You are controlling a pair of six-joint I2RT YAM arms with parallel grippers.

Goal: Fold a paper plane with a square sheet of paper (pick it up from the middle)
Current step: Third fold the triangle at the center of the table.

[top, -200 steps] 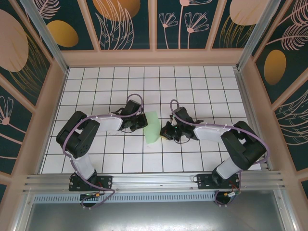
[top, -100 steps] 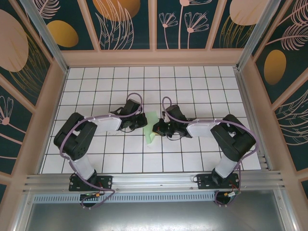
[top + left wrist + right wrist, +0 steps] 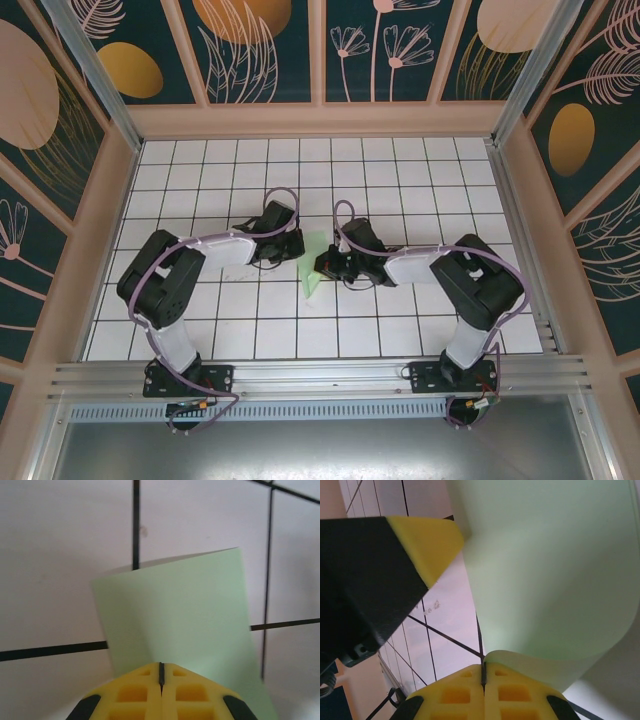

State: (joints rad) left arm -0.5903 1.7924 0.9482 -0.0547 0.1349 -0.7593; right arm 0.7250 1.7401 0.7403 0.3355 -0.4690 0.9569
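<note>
Item: square sheet of paper (image 3: 312,268), curled.
I see left pincer (image 3: 161,672) closed over it, right pincer (image 3: 483,672) pinching its edge.

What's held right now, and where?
The right gripper pinches the square sheet of paper at its curled edge. The left gripper is shut over the sheet; grip unclear.

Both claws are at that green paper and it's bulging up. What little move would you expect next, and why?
Probably the right gripper should move its edge toward the left gripper and lower it. Its shut fingers seem to pinch the square sheet of paper, which arches in a loose curl rather than a flat fold, while the left gripper's shut tips sit over the sheet's other part.
</note>
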